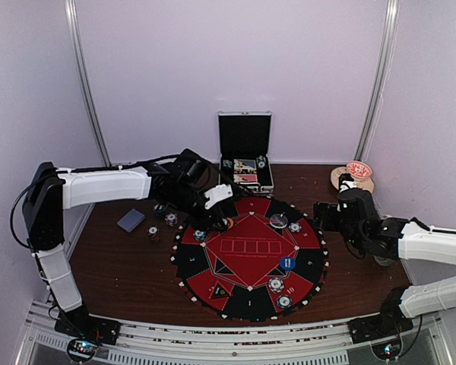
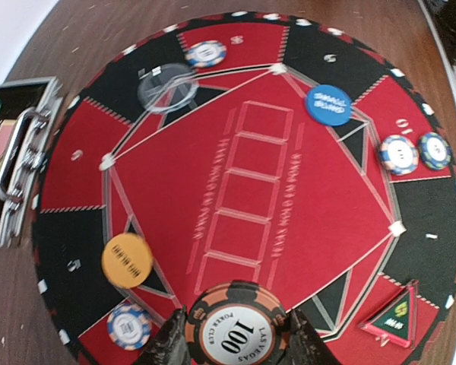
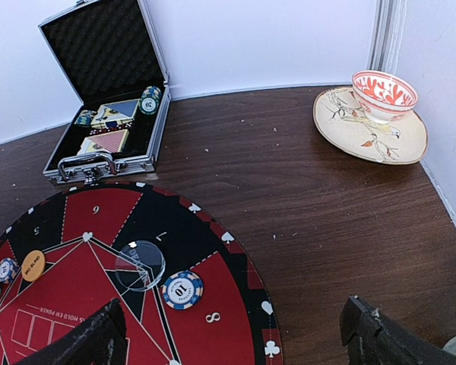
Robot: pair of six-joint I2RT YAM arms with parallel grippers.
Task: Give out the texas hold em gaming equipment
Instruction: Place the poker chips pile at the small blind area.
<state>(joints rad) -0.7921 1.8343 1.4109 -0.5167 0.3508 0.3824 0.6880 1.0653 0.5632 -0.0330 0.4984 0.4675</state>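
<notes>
White walls, dark wooden surface. Left claw pinched shut across orange-rimmed 100 chip, over edge of round mat. Right claw spread wide, empty. Judged light, rigid, slick-faced; best gripped across rim.

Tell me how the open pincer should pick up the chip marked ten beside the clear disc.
Grip the chip marked ten by its rim, on two opposite edges, coming straight down. It lies flat on the mat, so only the thin edge offers hold. Avoid the side facing the clear disc, which lies close by.
</notes>
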